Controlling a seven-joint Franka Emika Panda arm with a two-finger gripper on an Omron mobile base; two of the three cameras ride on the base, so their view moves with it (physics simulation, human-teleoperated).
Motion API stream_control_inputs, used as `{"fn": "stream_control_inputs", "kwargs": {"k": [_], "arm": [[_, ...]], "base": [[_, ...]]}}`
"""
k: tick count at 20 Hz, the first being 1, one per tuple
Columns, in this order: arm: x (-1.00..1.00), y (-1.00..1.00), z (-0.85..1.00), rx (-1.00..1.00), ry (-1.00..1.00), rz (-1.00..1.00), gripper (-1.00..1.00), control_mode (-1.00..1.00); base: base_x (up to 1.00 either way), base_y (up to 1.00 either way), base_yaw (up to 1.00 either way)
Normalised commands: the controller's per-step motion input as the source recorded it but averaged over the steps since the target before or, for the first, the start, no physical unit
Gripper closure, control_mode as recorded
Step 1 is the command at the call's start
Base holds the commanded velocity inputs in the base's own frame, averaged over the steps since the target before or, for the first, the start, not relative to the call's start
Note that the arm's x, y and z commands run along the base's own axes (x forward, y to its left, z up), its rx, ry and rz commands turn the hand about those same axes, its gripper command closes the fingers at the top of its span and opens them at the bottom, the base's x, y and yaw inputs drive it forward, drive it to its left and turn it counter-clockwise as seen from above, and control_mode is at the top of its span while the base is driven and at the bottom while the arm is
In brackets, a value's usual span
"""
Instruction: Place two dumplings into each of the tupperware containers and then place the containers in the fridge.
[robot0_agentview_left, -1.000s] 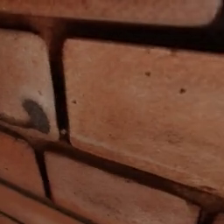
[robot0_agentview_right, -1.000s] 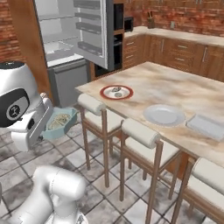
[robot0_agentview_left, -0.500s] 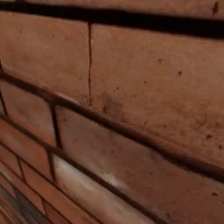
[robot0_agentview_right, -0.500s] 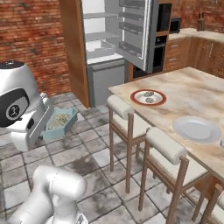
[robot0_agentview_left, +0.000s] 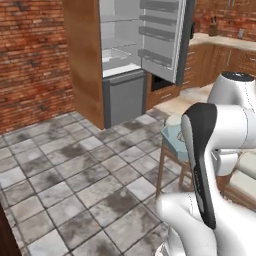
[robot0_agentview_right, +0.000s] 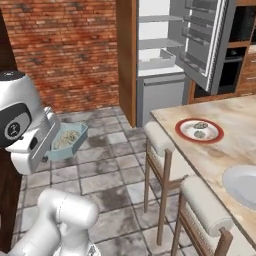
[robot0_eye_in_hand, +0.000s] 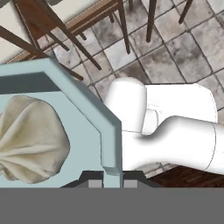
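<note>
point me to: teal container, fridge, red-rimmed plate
teal tupperware container (robot0_agentview_right: 67, 142), right base view: near wall of the tray, carried at the gripper.
fridge (robot0_agentview_right: 160, 92), right base view: grey lower drawer front, under the open upper compartment.
red-rimmed plate (robot0_agentview_right: 185, 125), right base view: red rim, left edge, on the counter.

Both base views look forward past the arm toward the open fridge (robot0_agentview_left: 135, 55), while the hand view looks down close over the teal container (robot0_eye_in_hand: 87, 113).
</note>
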Motion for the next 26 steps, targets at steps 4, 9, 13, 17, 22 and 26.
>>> {"fn": "stream_control_inputs", "kwargs": {"k": [4,9,13,17,22,26], "arm": [[0.0,0.0,0.0,0.0,0.0,0.0,1.0,1.0],[0.0,0.0,0.0,0.0,0.0,0.0,1.0,1.0],[0.0,0.0,0.0,0.0,0.0,0.0,1.0,1.0],[0.0,0.0,0.0,0.0,0.0,0.0,1.0,1.0],[0.0,0.0,0.0,0.0,0.0,0.0,1.0,1.0],[0.0,0.0,0.0,0.0,0.0,0.0,1.0,1.0]], "base": [[0.91,-0.08,0.19],[0.76,0.0,0.04],[0.77,0.0,0.0],[0.53,0.0,0.0],[0.56,0.0,0.0],[0.51,0.03,0.0]]}}
